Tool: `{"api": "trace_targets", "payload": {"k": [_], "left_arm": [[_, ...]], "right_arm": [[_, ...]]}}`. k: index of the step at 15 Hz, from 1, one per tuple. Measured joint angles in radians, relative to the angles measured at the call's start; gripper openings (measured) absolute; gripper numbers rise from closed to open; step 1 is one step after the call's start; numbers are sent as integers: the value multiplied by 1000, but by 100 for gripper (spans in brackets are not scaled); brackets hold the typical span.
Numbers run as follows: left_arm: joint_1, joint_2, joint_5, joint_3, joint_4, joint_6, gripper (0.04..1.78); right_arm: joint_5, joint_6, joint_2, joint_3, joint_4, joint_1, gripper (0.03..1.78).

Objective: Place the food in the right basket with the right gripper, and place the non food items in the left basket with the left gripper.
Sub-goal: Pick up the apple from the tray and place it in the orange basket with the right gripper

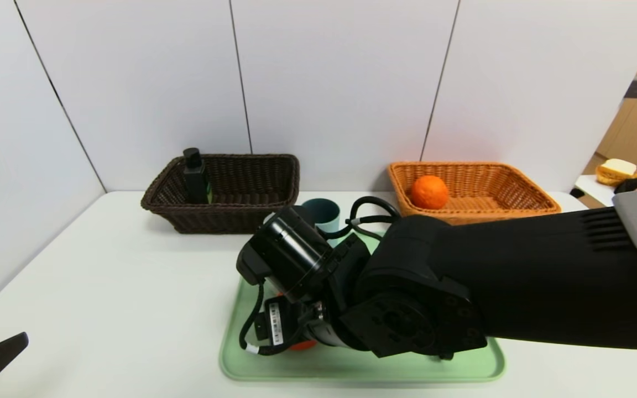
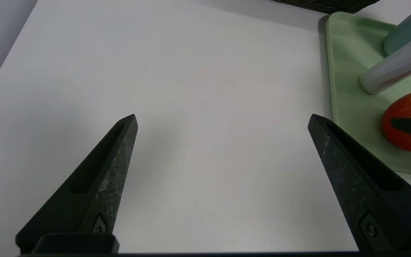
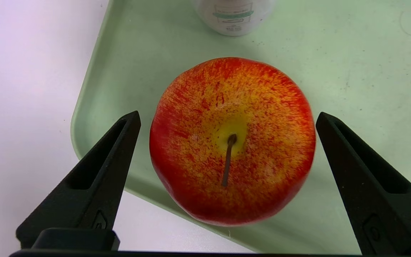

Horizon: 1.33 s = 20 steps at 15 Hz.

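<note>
Right gripper (image 3: 227, 117) over the tray's (image 3: 351, 89) near-left corner, fingers wide, straddling the apple (image 3: 232, 141) without touching. Orange (image 1: 429, 192) already in the right basket (image 1: 517, 205). Next: lower, close on apple, carry there. Left gripper (image 2: 223, 119) idle, fingers wide, above bare worktop (image 2: 191, 71).

Surface (image 1: 103, 276): carries two baskets at the rear and a tray (image 1: 351, 367) at the front centre.
Left basket (image 1: 224, 190): rear left, near the wall; a bottle (image 1: 194, 177) stands upright inside, at its left end.
Right basket (image 1: 473, 190): rear right; an orange (image 1: 429, 192) lies inside, toward its left end.
Cup (image 1: 323, 213): at the tray's far end, between the two baskets.
Small bottle (image 3: 232, 16): on the tray, just behind the apple (image 3: 232, 141).
Apple: on the tray near its front left corner, between the fingers of the right end effector (image 3: 227, 142).
Left end effector (image 2: 221, 142): over bare surface, left of the tray.
</note>
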Motion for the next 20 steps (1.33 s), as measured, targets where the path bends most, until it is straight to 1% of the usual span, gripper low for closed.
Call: {"api": "trace_targets", "payload": {"k": [5, 6, 7, 8, 9, 13, 16, 20], "left_arm": [[0, -4, -1, 6, 0, 1, 169], [0, -4, -2, 6, 0, 1, 169], [0, -4, -2, 7, 0, 1, 169], [0, -4, -2, 7, 0, 1, 169], [0, -4, -2, 11, 0, 1, 169], [0, -3, -2, 20, 0, 1, 169], [0, -2, 0, 21, -1, 1, 169], [0, -2, 3, 18, -1, 1, 169]], "right_arm": [[0, -2, 24, -12, -1, -2, 170], [0, -3, 29, -14, -2, -2, 158], [-1, -2, 33, -16, -2, -2, 140], [0, -2, 36, -17, -3, -3, 130], [0, -2, 39, -18, -3, -3, 125], [5, 0, 38, -18, 0, -4, 123], [13, 13, 5, -15, 11, -10, 123], [17, 13, -121, 10, 24, -67, 122]]}}
